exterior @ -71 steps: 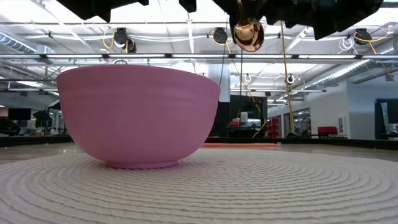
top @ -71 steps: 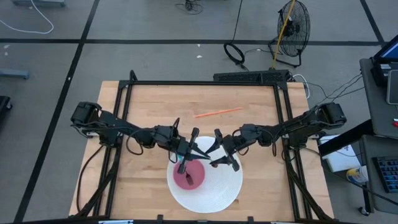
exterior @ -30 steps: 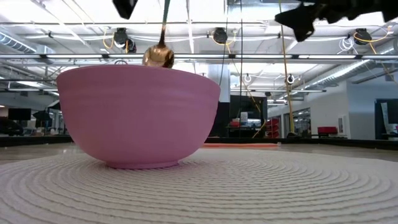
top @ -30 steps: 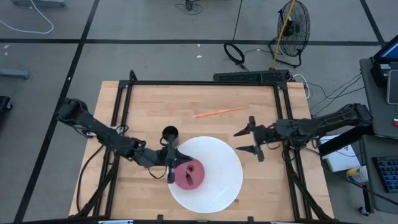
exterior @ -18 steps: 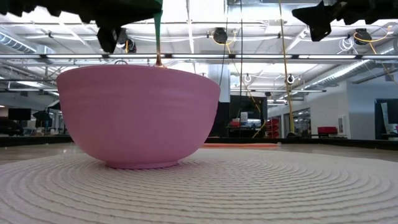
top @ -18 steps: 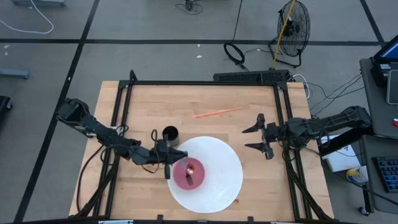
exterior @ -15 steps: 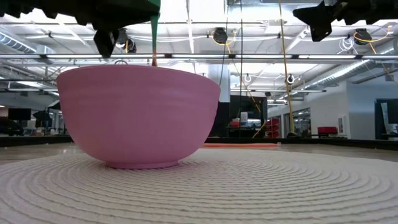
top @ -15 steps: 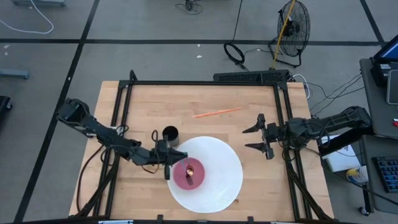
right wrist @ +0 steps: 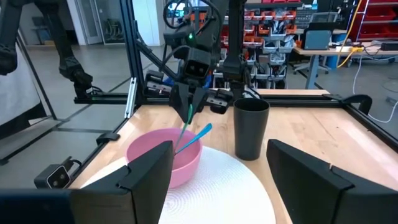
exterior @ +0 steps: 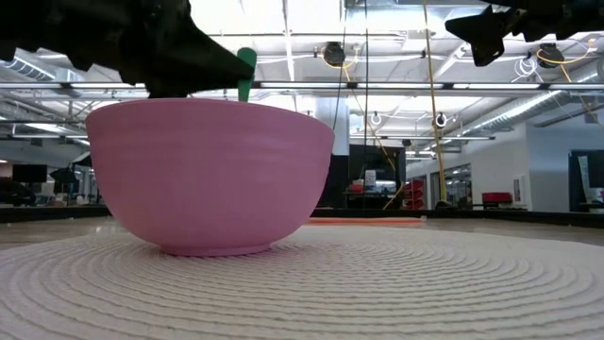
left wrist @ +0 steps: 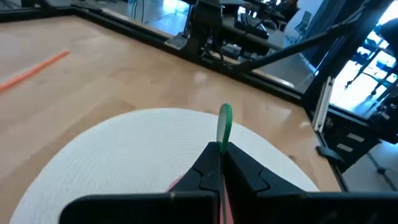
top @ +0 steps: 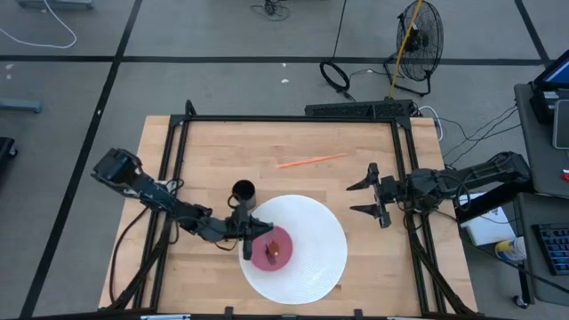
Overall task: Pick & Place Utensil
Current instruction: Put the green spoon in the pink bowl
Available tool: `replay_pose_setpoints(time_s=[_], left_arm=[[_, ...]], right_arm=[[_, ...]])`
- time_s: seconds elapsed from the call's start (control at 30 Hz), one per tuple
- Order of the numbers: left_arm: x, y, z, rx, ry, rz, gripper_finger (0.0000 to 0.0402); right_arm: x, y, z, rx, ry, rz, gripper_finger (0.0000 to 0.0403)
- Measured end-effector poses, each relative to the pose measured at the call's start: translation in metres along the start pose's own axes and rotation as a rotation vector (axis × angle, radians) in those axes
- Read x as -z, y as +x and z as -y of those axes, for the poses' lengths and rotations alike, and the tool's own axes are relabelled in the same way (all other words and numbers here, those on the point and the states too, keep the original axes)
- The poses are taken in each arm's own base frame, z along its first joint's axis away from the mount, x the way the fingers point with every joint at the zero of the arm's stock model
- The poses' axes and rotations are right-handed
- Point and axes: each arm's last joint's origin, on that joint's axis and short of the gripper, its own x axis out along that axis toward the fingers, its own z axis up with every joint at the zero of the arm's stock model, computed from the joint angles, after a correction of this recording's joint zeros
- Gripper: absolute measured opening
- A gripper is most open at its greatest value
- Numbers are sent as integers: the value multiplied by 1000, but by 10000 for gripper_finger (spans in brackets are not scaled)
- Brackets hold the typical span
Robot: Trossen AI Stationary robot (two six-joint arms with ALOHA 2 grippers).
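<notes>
A pink bowl point(top: 271, 252) stands on a round white mat point(top: 322, 260) near the table's front middle. My left gripper point(top: 252, 233) reaches in from the table's left and hovers at the bowl's left rim, shut on a green-handled spoon point(right wrist: 185, 127). The spoon slants down into the bowl, and its head shows as a gold glint point(top: 276, 248) from above. In the low view, only the handle's end point(exterior: 245, 68) rises over the bowl's rim point(exterior: 209, 106). My right gripper point(top: 372, 195) is open and holds nothing, near the table's right edge. My left gripper pinches the spoon's green handle point(left wrist: 222, 138) between its two fingers, a little short of the free end, which sticks out past the fingertips. The fingers come nearly level from the table's left. The spoon hangs tilted into the bowl; the bowl's wall hides whether its head rests there.
A blue-handled utensil point(right wrist: 200, 132) leans out of the bowl over its rim. A black cup point(top: 243, 193) stands just beyond the mat's far left. An orange stick point(top: 311, 162) lies on the bare wood farther back. The table's black frame runs along the far edge and both sides.
My left gripper has sunk toward the bowl and rolled, staying shut on the spoon. The spoon's head has dropped below the bowl's rim, and its handle now leans instead of hanging straight. My right gripper has drawn back a little toward the table's right edge.
</notes>
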Motion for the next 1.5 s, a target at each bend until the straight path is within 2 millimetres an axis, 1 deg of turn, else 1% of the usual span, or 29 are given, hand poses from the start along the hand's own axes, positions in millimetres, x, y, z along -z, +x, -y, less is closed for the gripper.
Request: replay_pose_setpoints(time_s=[0.17,0.33,0.5,0.57,0.7,0.77,0.87,1.07,1.23,1.37,1.5], left_arm=[[5,2,-1,-8,-12,-13,5],[5,2,-1,-10,-15,-16,10],[5,2,-2,-12,-11,-19,5],[5,2,-2,-12,-11,-19,15],[6,2,-2,-15,-8,-25,47],[6,2,-2,-19,-4,-30,53],[7,2,-2,-20,-4,-32,47],[9,2,-4,-37,-24,-57,8],[11,2,-6,-64,-48,-72,12],[13,1,-7,-92,-75,-81,6],[15,1,-10,-123,-106,-92,11]], right_arm=[[0,0,0,-3,13,-3,254],[2,1,0,-1,14,-22,254],[4,2,0,0,20,-35,254],[4,2,0,0,19,-38,254],[4,2,0,0,19,-41,254],[5,2,0,1,18,-49,254],[6,2,0,2,17,-57,254],[6,2,0,2,17,-57,254],[6,2,0,2,17,-57,254],[6,2,0,2,17,-57,254],[6,2,0,2,17,-57,254]])
